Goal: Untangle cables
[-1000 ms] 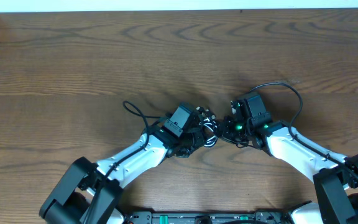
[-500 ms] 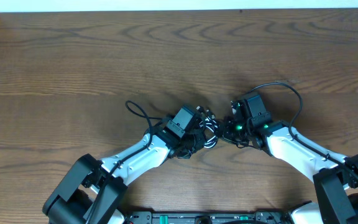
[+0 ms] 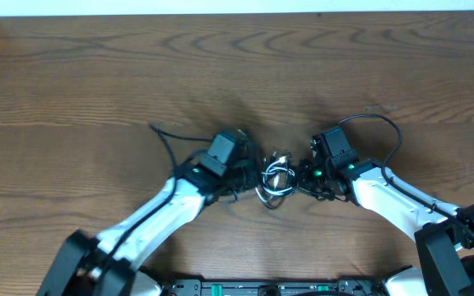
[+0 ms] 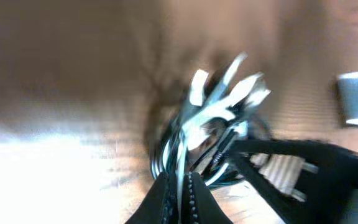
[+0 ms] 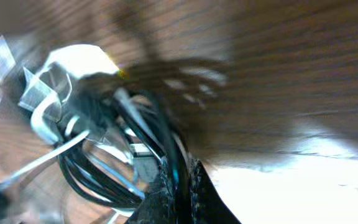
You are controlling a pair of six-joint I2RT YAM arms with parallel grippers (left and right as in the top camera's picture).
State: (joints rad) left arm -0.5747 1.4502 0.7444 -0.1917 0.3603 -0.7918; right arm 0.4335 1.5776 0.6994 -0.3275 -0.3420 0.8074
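the cables point(image 3: 276, 178), white and black strands knotted into one small bundle, lie on the wooden table point(image 3: 97, 74) between the two arms; the left gripper point(image 3: 250, 174) is pinched narrow on strands at the bundle's left side; the right gripper point(image 3: 306, 173) is clamped likewise on strands at its right; both wrist views are blurred

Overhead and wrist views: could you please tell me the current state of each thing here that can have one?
cables: tangled, white and black looped together in one small bundle between the two grippers.
left gripper: looks shut on the cables, with strands coming out from between its fingers; the view is blurred.
right gripper: looks shut on the cables, pinching strands on the bundle's other side.
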